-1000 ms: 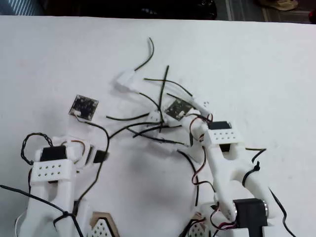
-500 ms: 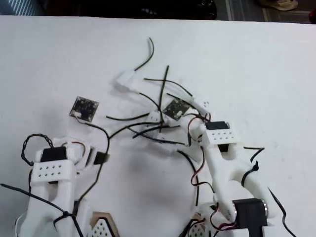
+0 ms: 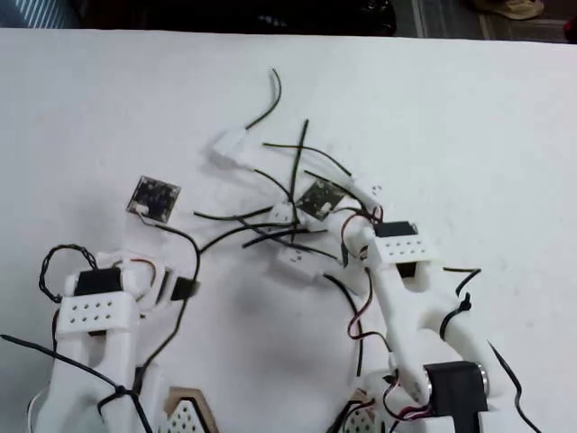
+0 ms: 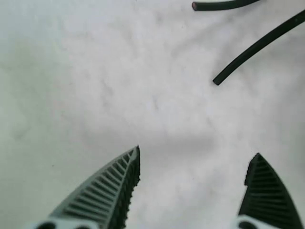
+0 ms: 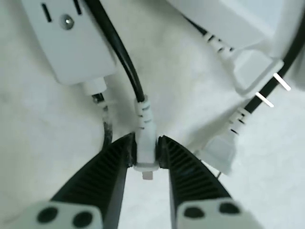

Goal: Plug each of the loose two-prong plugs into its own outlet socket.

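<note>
The left gripper (image 4: 197,153) is hanging near the tabletop's (image 3: 469,108) near-left corner, its fingers spread wide over bare white surface. Two black cable ends (image 4: 252,47) are lying just beyond it. Above the gripper the arm's dark square camera board is sitting on its mount.

Around the middle of the tabletop a tangle of black cables (image 3: 270,236) is spreading out. In the right wrist view an outlet socket (image 5: 71,47) is lying face up beside the tangle, showing a slot and a screw, with a black cable running past it.

The right gripper (image 5: 145,140) is sitting just right of the tabletop's centre, pinching a white plug (image 5: 145,151) by its flat sides. The plug's long axis is running in line with the fingers. Its prong end is pointing back toward the wrist, and its ribbed cable end is leading away toward the far edge. Whether it is touching the surface cannot be told.

Beside it a second plug (image 5: 250,71) is lying with both prongs pointing outward, partly under a white block (image 5: 233,19). A third plug (image 5: 217,152) is lying slanted just next to the gripper.

Against the frame a second ago, the right arm is sitting slightly nearer the left edge. The cables beside it are lying a little shifted that way too. The left arm is sitting where it was.
</note>
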`<state>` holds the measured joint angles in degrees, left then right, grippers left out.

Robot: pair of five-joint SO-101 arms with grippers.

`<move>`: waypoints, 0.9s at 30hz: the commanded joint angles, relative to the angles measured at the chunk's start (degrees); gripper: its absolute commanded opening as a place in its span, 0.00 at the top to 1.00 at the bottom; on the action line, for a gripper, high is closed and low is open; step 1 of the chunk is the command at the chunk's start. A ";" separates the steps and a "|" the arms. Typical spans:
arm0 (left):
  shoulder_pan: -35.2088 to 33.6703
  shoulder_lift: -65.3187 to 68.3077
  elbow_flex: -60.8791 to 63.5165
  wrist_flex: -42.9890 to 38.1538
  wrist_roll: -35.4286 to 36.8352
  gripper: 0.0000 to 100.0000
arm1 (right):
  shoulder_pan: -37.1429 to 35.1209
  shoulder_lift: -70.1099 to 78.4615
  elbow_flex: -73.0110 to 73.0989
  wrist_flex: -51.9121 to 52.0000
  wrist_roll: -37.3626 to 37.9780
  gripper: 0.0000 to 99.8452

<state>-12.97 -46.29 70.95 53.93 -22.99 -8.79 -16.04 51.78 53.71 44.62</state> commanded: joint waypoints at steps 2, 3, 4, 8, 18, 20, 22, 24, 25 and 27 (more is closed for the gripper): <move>-0.13 -1.36 -0.35 -0.88 -0.18 0.66 | -0.66 -6.99 -2.02 3.03 -0.44 0.98; -0.13 -1.36 -0.35 -0.88 -0.18 0.66 | -1.10 -8.92 -2.90 5.14 -0.53 0.98; -0.13 -1.36 -0.35 -0.88 -0.18 0.66 | -1.45 -11.12 -3.87 7.60 -0.70 0.98; -0.13 -1.36 -0.35 -0.88 0.09 0.66 | -4.35 -20.09 -7.82 15.25 -8.44 0.98; -0.40 -1.45 -0.62 -0.88 0.18 0.66 | -18.68 -33.98 -8.53 16.48 -25.67 0.98; -0.48 -1.45 -0.70 -0.88 0.26 0.66 | -20.26 -36.70 -8.53 16.48 -27.87 0.98; -0.48 -1.45 -0.79 -1.14 0.26 0.66 | -21.85 -39.43 -8.44 15.69 -30.68 0.98; -0.48 -1.45 -1.23 -2.02 1.67 0.66 | -23.43 -41.71 -8.18 14.29 -33.76 0.98; -0.48 -1.45 -1.41 -2.02 2.99 0.66 | -24.22 -42.51 -8.18 13.41 -35.25 0.98; -0.48 -1.45 -2.46 -2.02 4.84 0.66 | -25.98 -43.65 -7.65 11.03 -38.07 0.98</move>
<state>-12.97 -46.29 70.95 52.88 -20.35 -32.62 -57.10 45.89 68.04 9.98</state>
